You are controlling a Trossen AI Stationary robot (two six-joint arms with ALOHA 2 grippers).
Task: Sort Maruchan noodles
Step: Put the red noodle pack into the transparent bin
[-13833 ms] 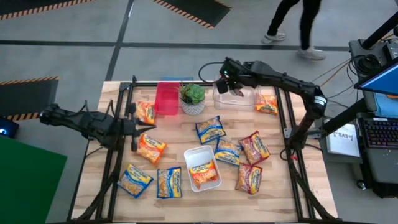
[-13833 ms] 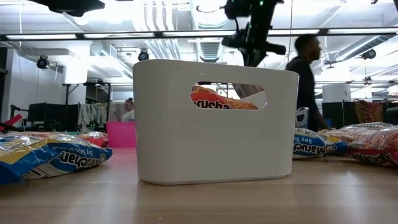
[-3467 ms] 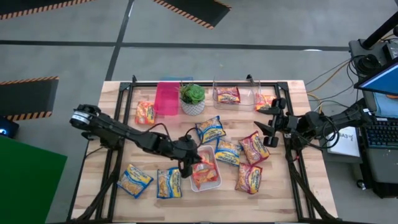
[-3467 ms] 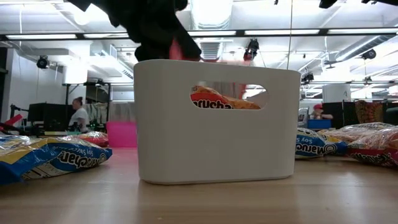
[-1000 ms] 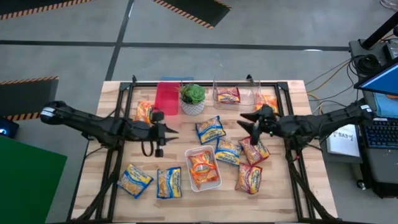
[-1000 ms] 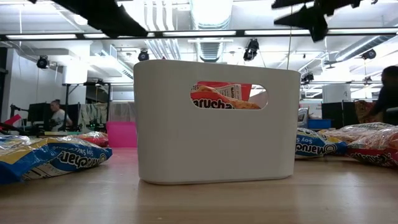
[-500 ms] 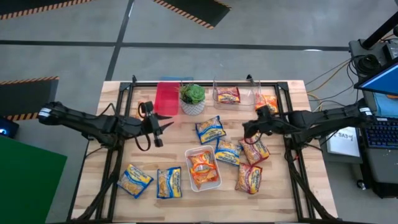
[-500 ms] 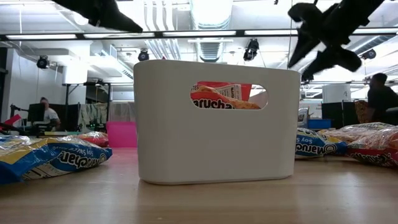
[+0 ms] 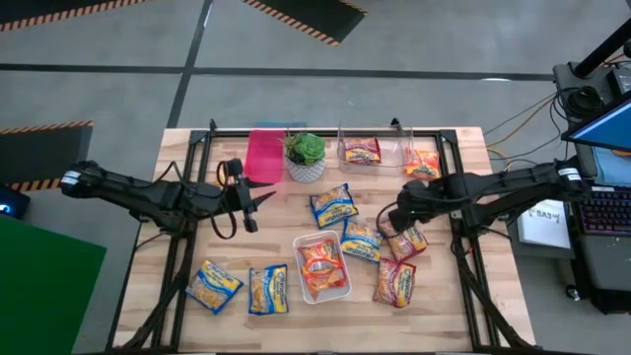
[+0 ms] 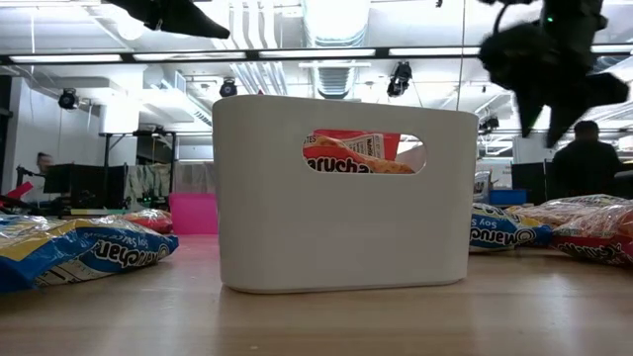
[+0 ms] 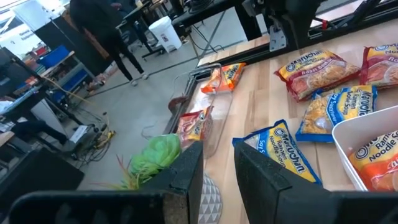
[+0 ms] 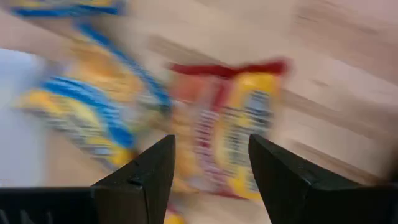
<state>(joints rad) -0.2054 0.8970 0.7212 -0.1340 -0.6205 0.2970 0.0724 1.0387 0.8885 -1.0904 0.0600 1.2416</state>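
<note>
Since half a second before, swung the right gripper (image 9: 394,219) inward, over the red-edged packet (image 9: 407,240). Stood with fingers (image 12: 152,171) parted and empty in the right wrist view, that packet below and between them, a blue-edged packet (image 9: 361,240) just beside; probably not touching, though blur hid it. Hung the left gripper (image 9: 258,200) near the pink bin (image 9: 262,156), fingers (image 11: 264,180) slightly apart, holding nothing. Lay scattered on the desk (image 9: 444,306), other packets; two orange ones inside the white bin (image 9: 321,266).
</note>
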